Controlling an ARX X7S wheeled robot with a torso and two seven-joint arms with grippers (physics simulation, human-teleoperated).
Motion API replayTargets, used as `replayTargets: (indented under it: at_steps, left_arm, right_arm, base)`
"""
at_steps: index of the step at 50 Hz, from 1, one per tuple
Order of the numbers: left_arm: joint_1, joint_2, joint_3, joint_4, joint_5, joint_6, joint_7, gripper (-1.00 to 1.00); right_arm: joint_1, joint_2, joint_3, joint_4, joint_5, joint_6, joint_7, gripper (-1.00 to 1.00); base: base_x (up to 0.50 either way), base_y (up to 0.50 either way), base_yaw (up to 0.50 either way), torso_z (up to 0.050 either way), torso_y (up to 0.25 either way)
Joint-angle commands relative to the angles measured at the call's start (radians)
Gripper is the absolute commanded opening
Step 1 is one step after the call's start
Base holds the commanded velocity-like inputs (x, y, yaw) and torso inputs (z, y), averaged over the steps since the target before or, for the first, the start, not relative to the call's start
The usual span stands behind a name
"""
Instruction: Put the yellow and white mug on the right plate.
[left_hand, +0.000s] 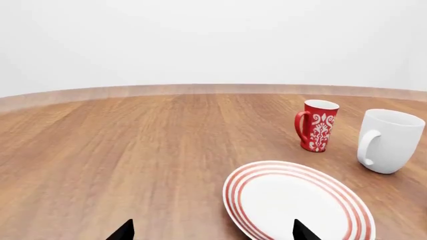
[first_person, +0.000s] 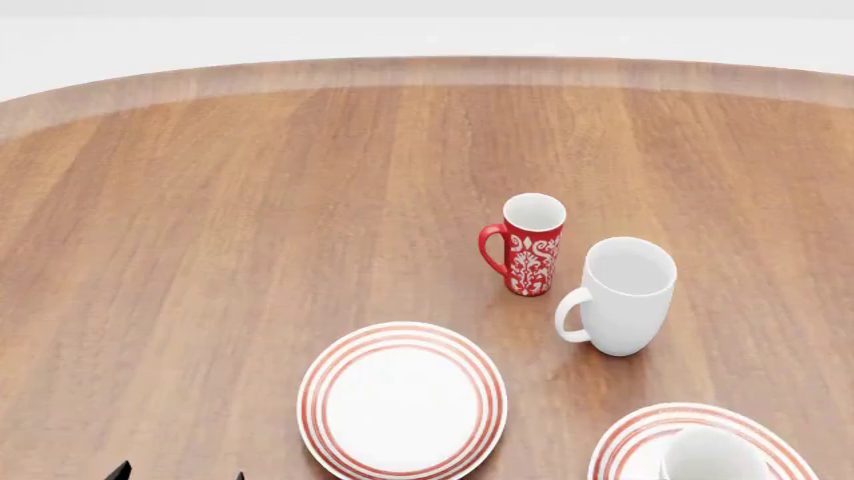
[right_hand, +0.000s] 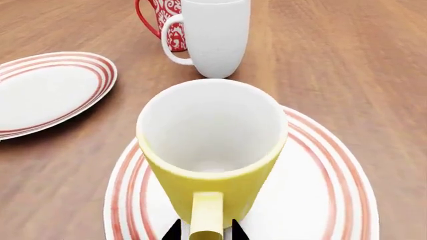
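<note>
Count: 3 mugs, 2 red-ringed plates. Yellow and white mug (right_hand: 212, 150) stands upright on the right plate (right_hand: 320, 190), lower right of head view, yellow wall and handle, white inside. Right gripper (right_hand: 205, 231) fingertips straddle its handle; can't tell if clamped. Left gripper (left_hand: 212, 231) jaws apart, holding nothing. White mug (first_person: 623, 295) and red patterned mug (first_person: 530, 244) stand just beyond, nothing blocking.

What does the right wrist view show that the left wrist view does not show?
Only the right wrist view shows the yellow and white mug, standing upright on the right plate, with its handle between the right gripper jaws. Only the left wrist view shows the left gripper, with jaws wide apart, and the table's far edge. Both views show the red mug, the white mug and the left plate.
</note>
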Motion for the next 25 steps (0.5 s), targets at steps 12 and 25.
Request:
replayTargets:
  at_steps: [12,25]
  left_arm:
    - [0.001,-0.006,0.006,0.006,-0.007,0.000,-0.005,1.00]
    - [-0.002,-0.008,0.010,0.003,-0.010,0.002,-0.005,1.00]
  right_arm:
    - [-0.008,-0.002,-0.009,-0.013,-0.017,0.002,0.016,1.00]
    - [-0.087,0.029,0.019,-0.169,0.026,0.014,0.043,1.00]
  base:
    - [0.00,0.00,0.00,0.000,0.000]
    - [0.00,0.00,0.00,0.000,0.000]
